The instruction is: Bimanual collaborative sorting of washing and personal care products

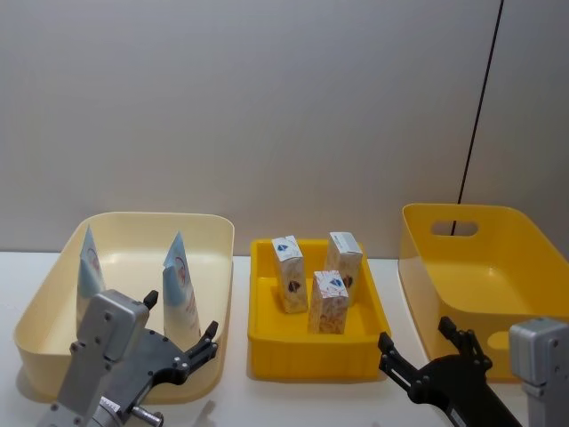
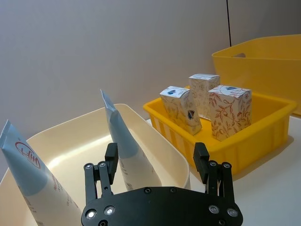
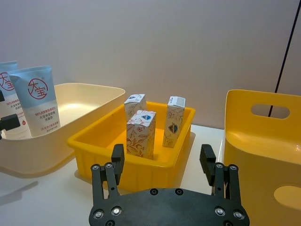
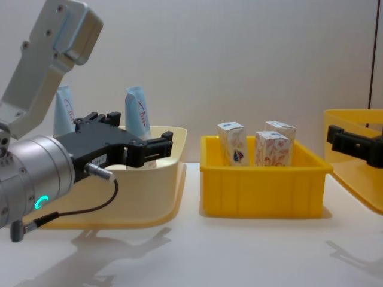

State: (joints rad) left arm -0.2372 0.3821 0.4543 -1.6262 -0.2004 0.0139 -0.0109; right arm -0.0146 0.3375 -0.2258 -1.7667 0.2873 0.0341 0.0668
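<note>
Looking down from the head view, three containers sit in a row on the white table (image 1: 293, 400): a cream tub (image 1: 151, 216) on the left, a low yellow tray (image 1: 311, 358) in the middle, and a tall yellow crate (image 1: 418, 262) with a handle slot on the right. Two pale-blue tubes stand in the tub, crimped ends up: the left tube (image 1: 89, 267) by the left wall, the right tube (image 1: 180, 283) nearer the middle. Three cartons stand upright, close together, in the tray: the back-left carton (image 1: 289, 271), the back-right carton (image 1: 344, 260) and the front carton (image 1: 327, 302). The left gripper (image 1: 180, 322) hangs at the tub's front rim, just before the right tube, fingers spread and empty. The right gripper (image 1: 414, 334) sits at the front between tray and crate, fingers spread too, holding nothing.

Over to the left wrist view: the right tube rises just ahead, framed between the spread fingers. The cartons show orange-red leaf print and a blue shield logo.

Right wrist view now: both tubes face this camera, and the red characters 大宝 read plainly inside a red circle mark. The finer lines below are too small to read. The right-hand carton's foot shows on the tray floor.

Chest view: the left gripper crosses in front of the tubes, covering their lower halves, and a green light glows on that arm. The right gripper pokes in at the right edge, before the crate.
</note>
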